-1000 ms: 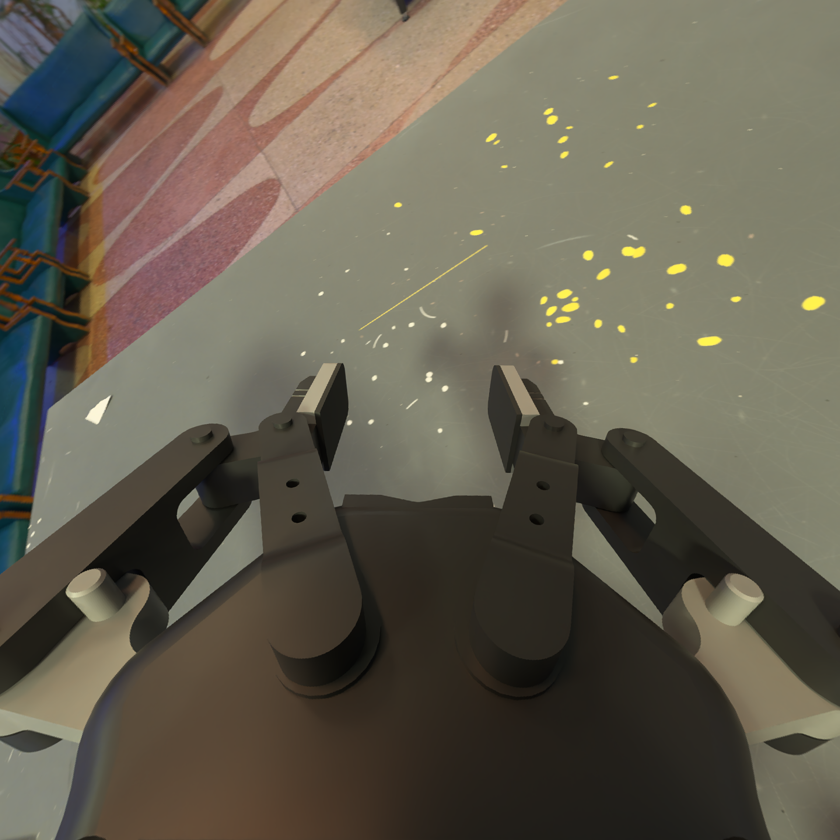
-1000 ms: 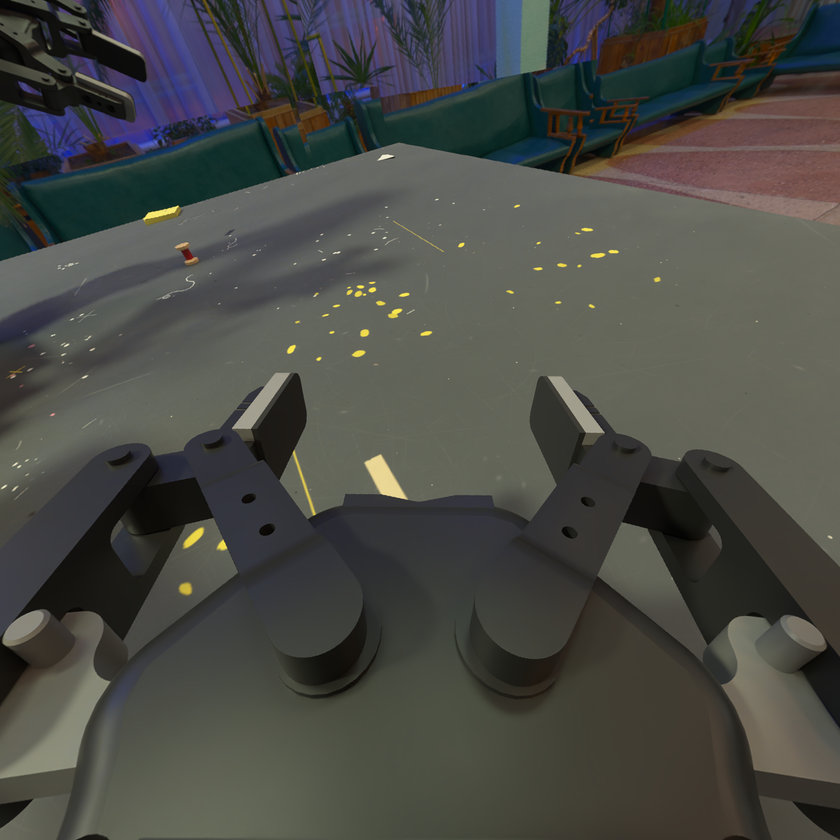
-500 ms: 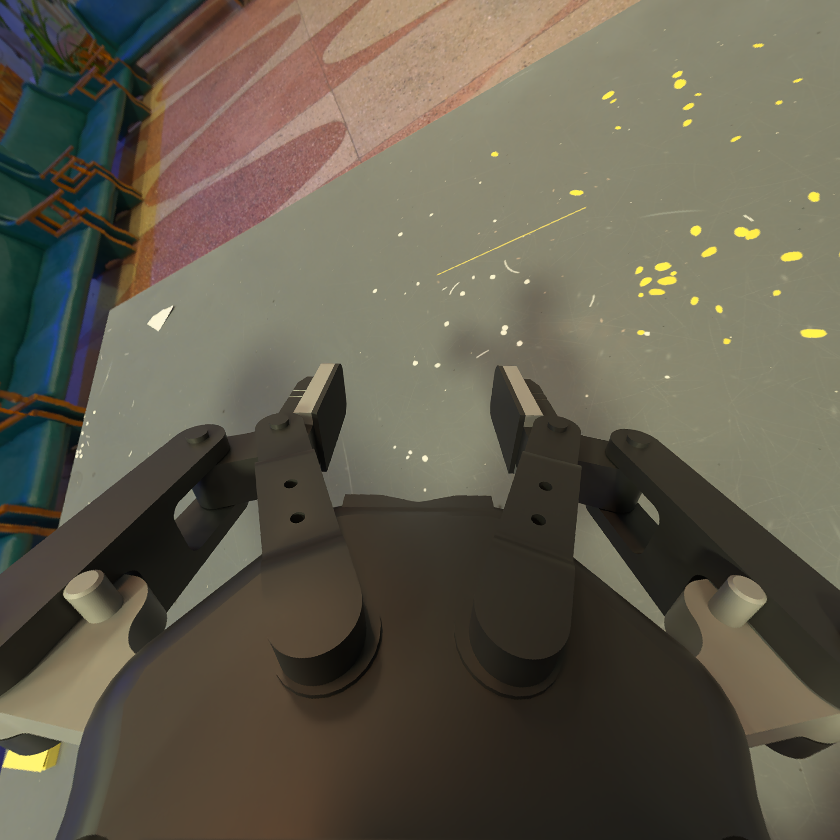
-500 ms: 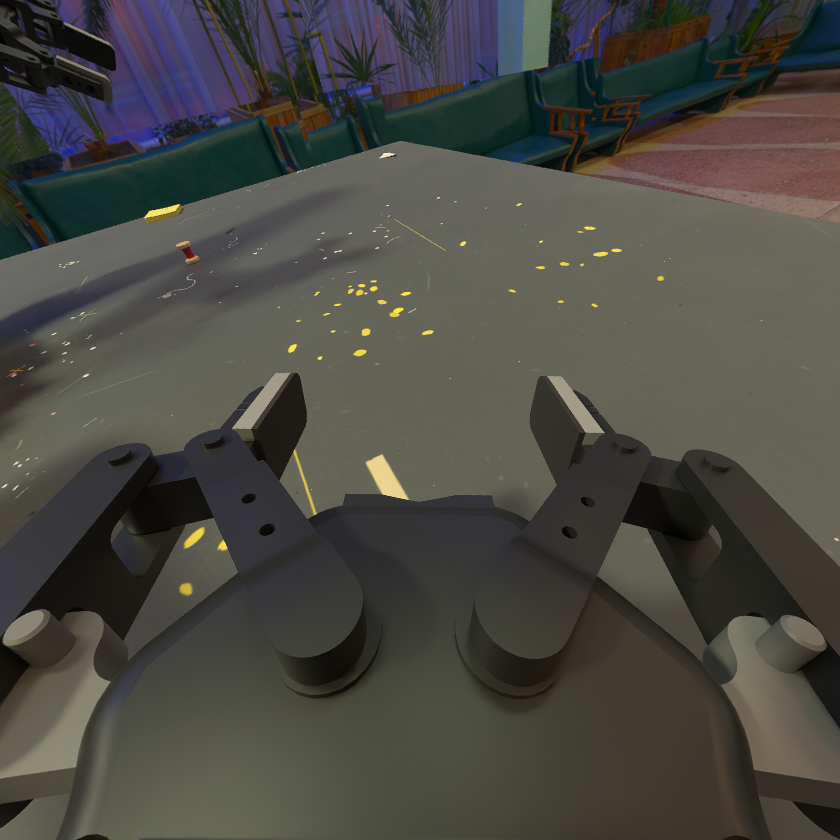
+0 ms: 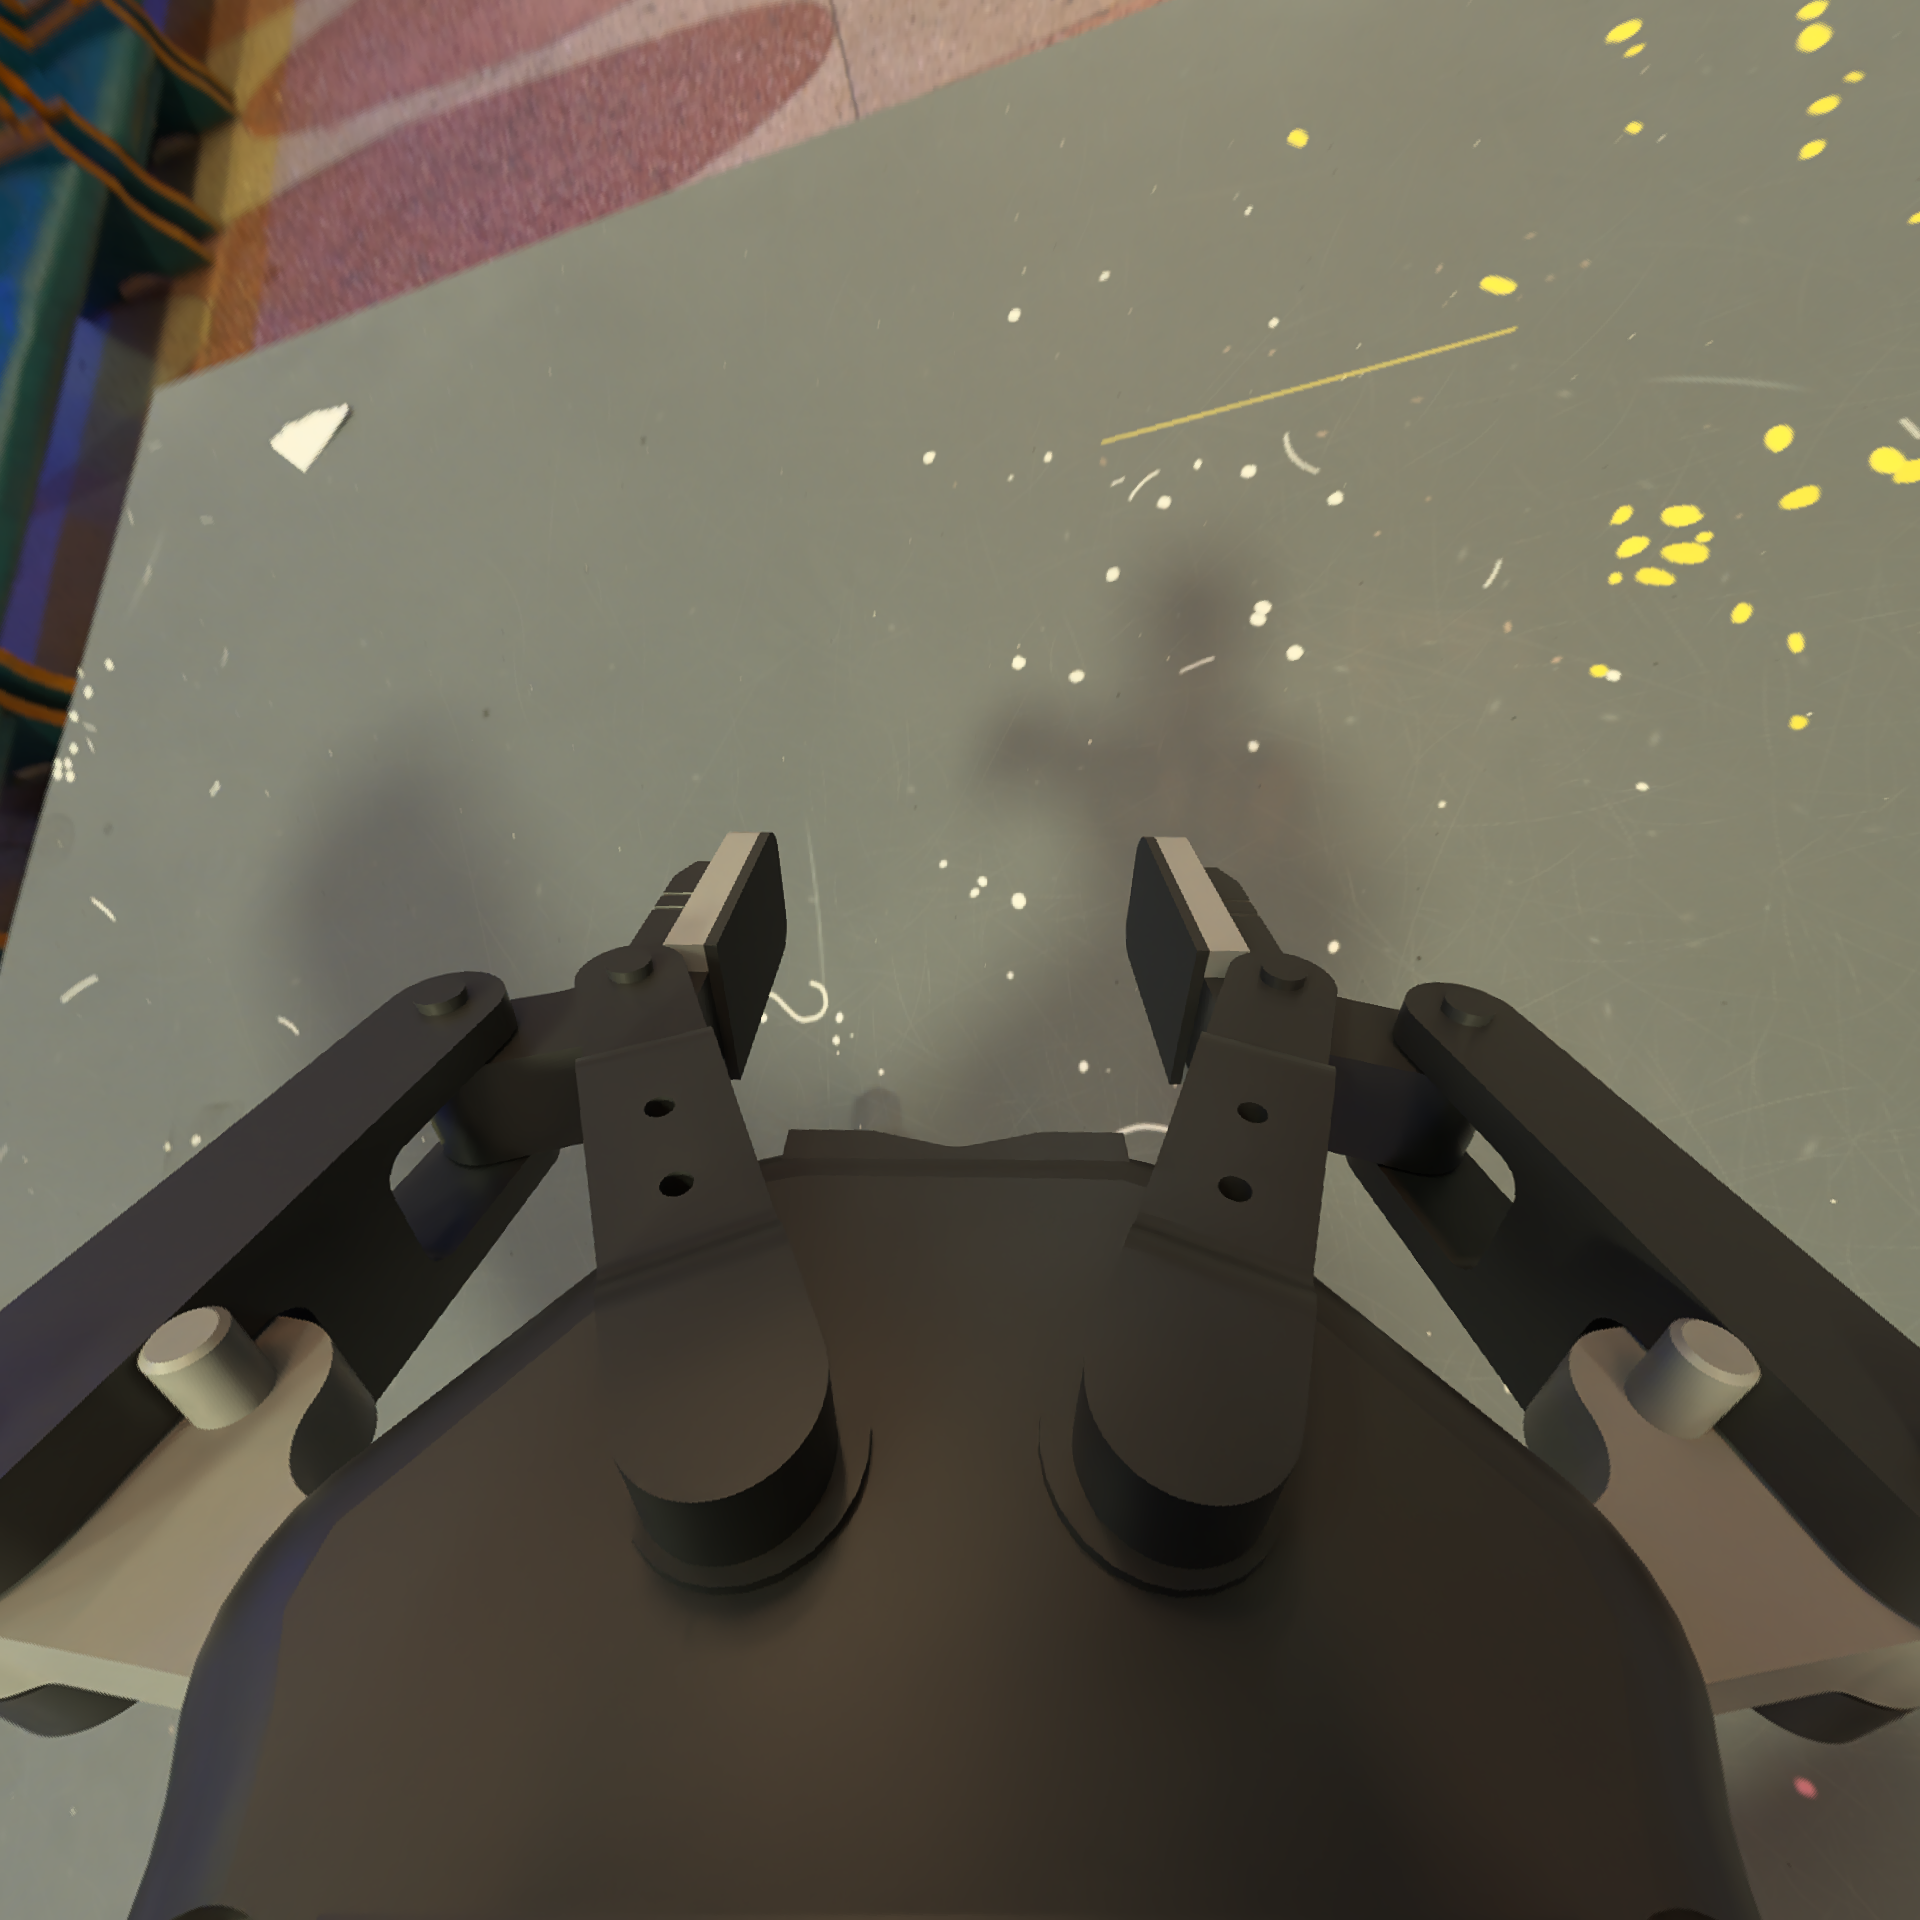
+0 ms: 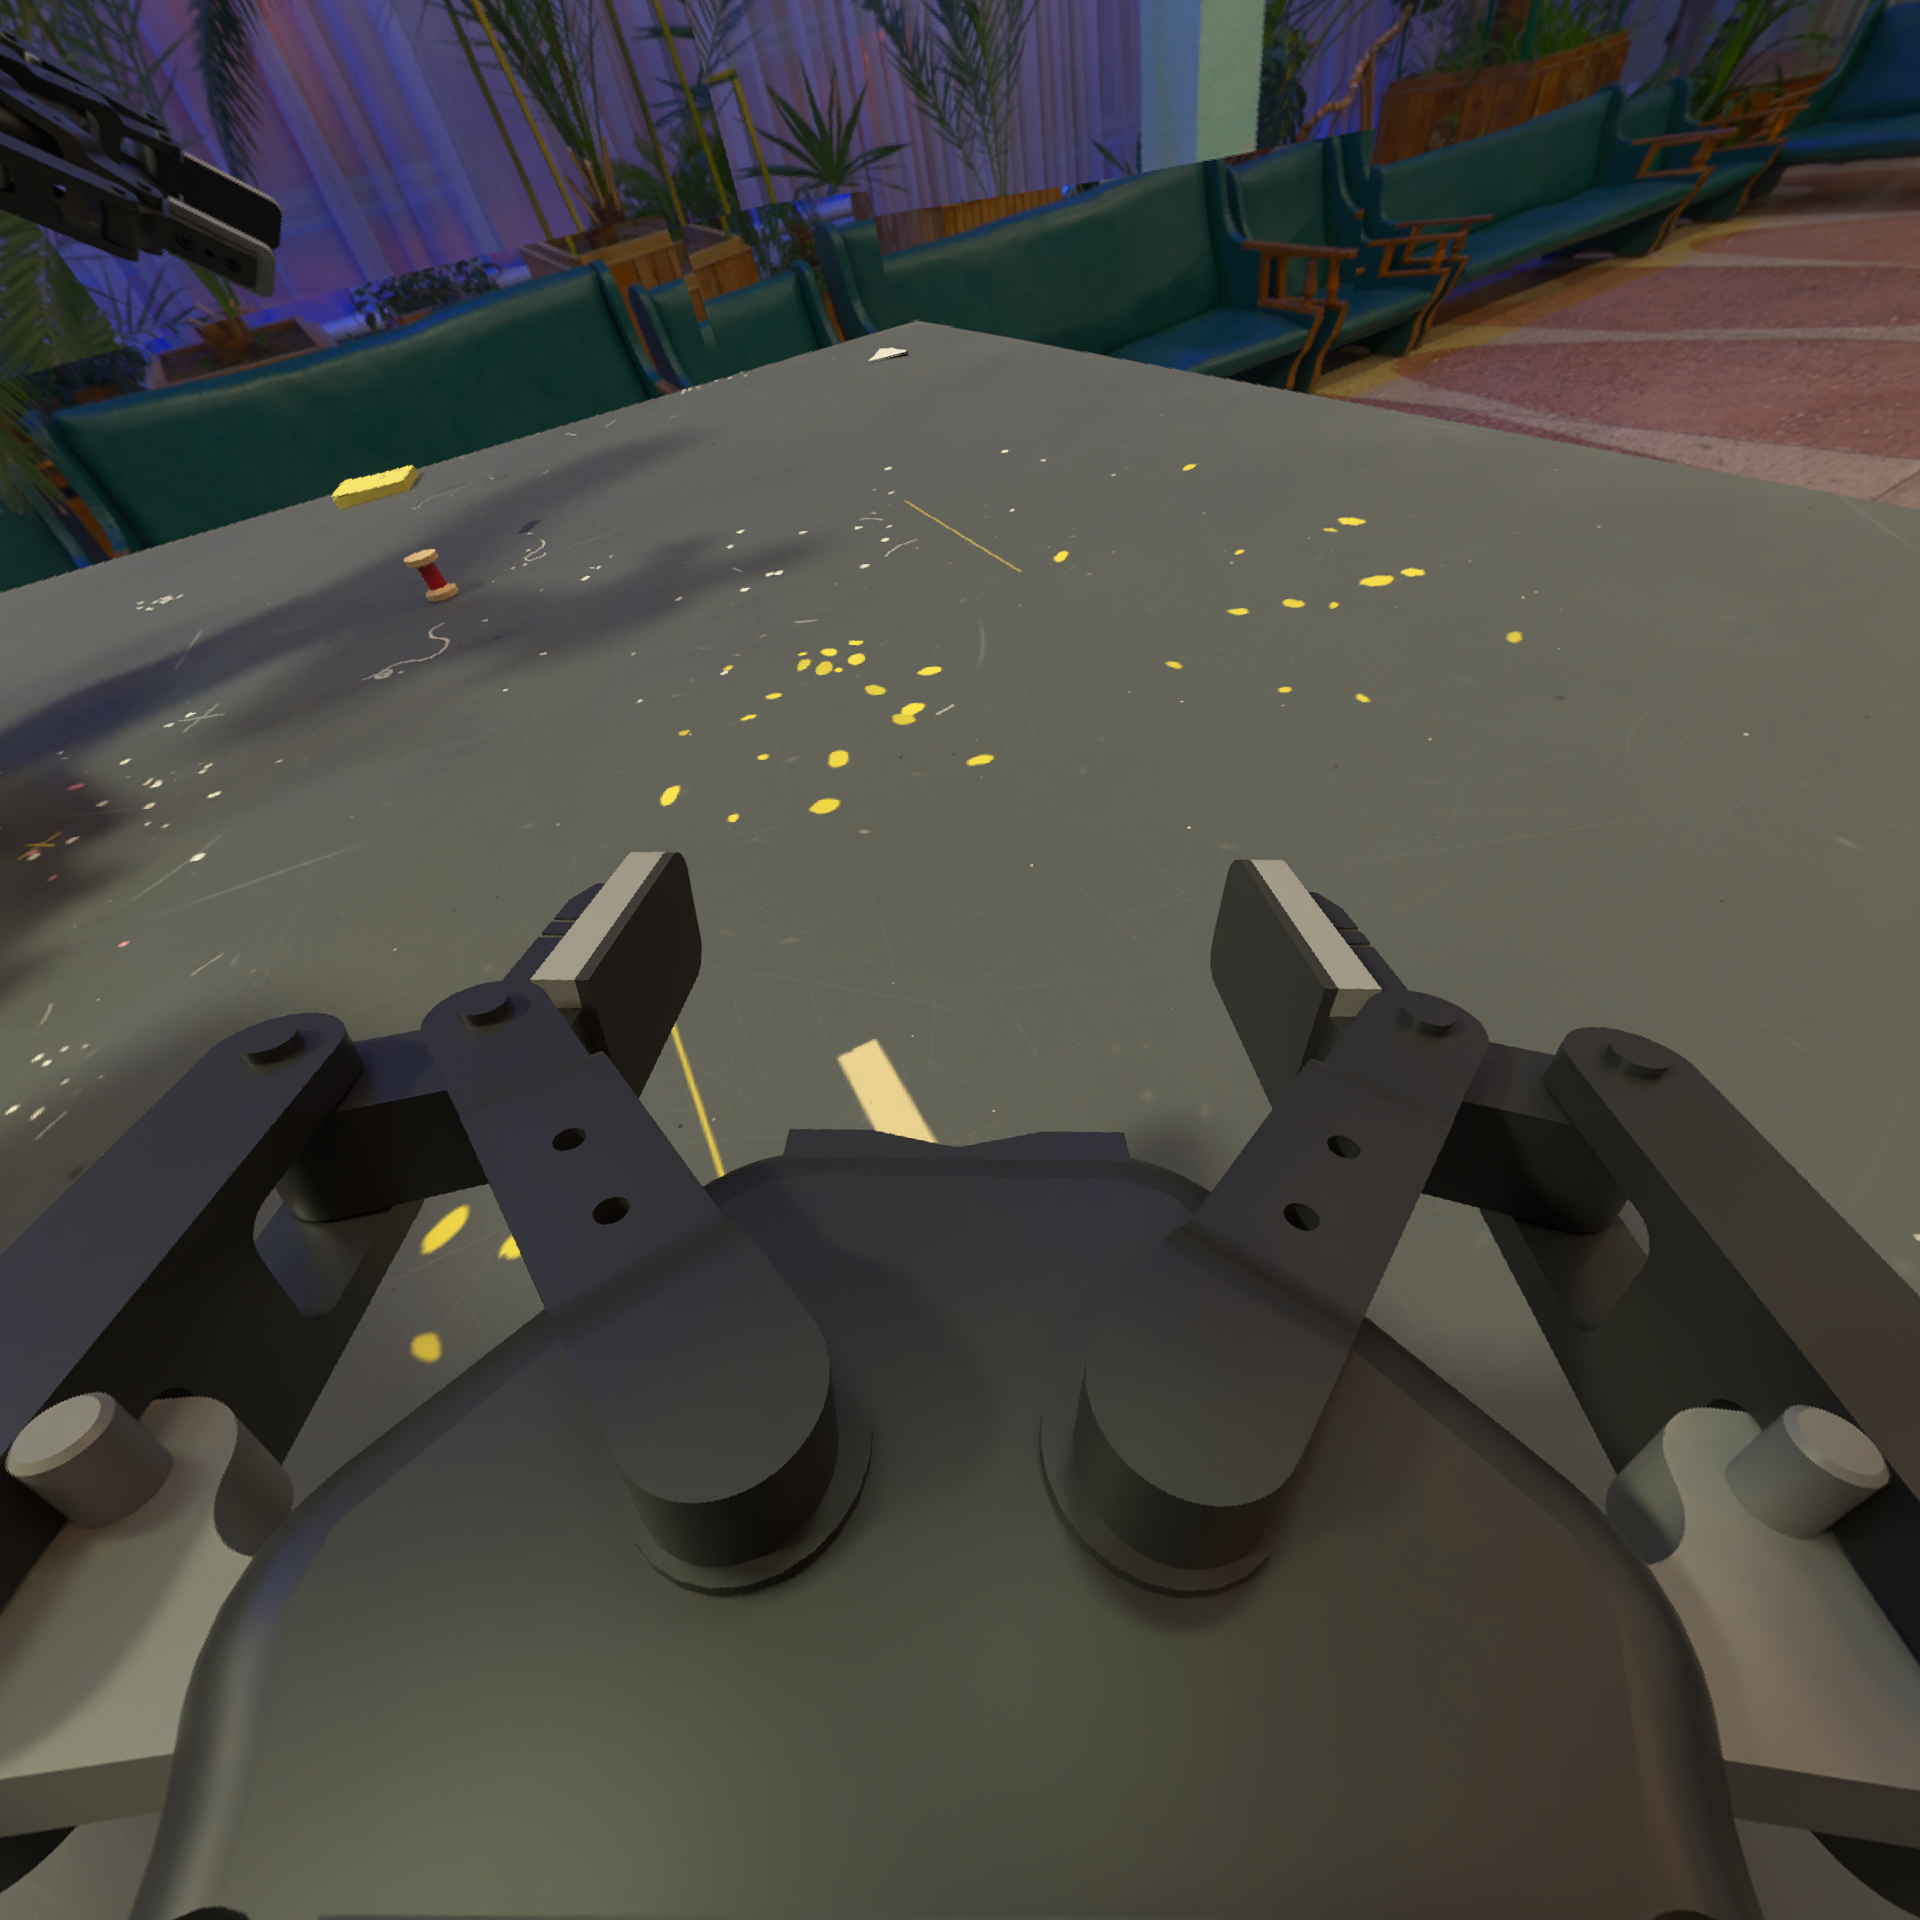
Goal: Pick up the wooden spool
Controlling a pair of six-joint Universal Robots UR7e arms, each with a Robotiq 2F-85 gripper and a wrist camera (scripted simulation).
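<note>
Left pincer [image 5: 956,935] shifted away from table corner; wooden spool [image 6: 431,575] outside its view

The left gripper [image 5: 956,935] pointed steeply down, its jaws parted and empty between the pads. The right gripper [image 6: 956,956] lay at a shallower tilt, its jaws spread wider, also empty. In the right wrist view the left gripper [image 6: 135,197] showed far left and high, its state unclear there.
</note>
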